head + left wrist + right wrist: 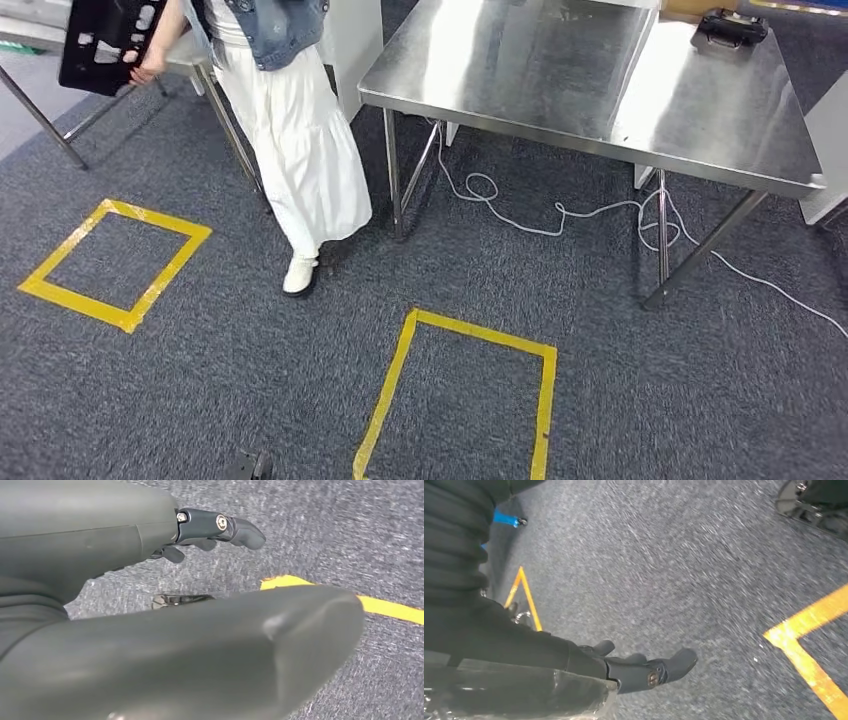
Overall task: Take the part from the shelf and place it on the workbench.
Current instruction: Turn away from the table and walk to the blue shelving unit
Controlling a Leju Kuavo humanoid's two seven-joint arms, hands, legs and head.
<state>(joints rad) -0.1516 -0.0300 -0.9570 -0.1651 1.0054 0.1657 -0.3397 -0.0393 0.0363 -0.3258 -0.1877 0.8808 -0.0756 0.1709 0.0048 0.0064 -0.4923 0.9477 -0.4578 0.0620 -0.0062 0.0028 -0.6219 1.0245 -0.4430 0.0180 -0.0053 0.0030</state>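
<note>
The carpet (200, 400) is showing a speckled blue-grey weave, and two squares of yellow tape (115, 262) are standing out on it — the nearer yellow square (460, 400) is glowing brightest. The workbench (560, 70) is gleaming in bare silver steel, with a black part (729, 28) sitting dark against it. A white cable (560, 212) is trailing pale across the carpet. The person (290, 130) is wearing a white skirt, a faded blue denim jacket and white shoes — and holding a black panel (105, 40). The left hand (200, 630) is showing matte grey-green with darker fingers (235, 529); the right hand (634, 670) is looking near black.
</note>
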